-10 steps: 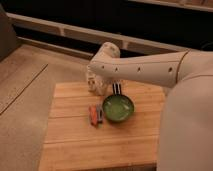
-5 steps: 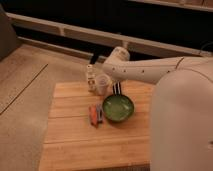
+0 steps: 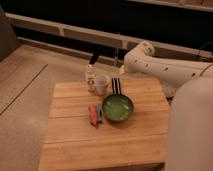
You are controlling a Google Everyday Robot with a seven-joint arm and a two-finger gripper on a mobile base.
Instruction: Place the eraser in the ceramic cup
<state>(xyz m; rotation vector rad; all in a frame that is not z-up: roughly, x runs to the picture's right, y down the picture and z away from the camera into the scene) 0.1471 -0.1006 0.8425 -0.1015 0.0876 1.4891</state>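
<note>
The eraser [image 3: 116, 86], a dark block with pale stripes, sits on the wooden table [image 3: 75, 145] just behind the green bowl's rim. The cream ceramic cup [image 3: 102, 84] stands right beside it on the left. My white arm reaches in from the right. Its gripper [image 3: 122, 58] hangs at the arm's left end, pale and mostly hidden behind it, above and behind the eraser and clear of the table. It is open and nothing shows in it.
A green bowl [image 3: 118, 108] sits mid-table. An orange-red and grey oblong item [image 3: 95, 114] lies to its left. A slim white bottle [image 3: 90, 78] stands left of the cup. A ledge runs behind the table, and the robot's body fills the right edge.
The arm has drawn back to the right, uncovering the cup, bottle and eraser. The things on the table have stayed put.
</note>
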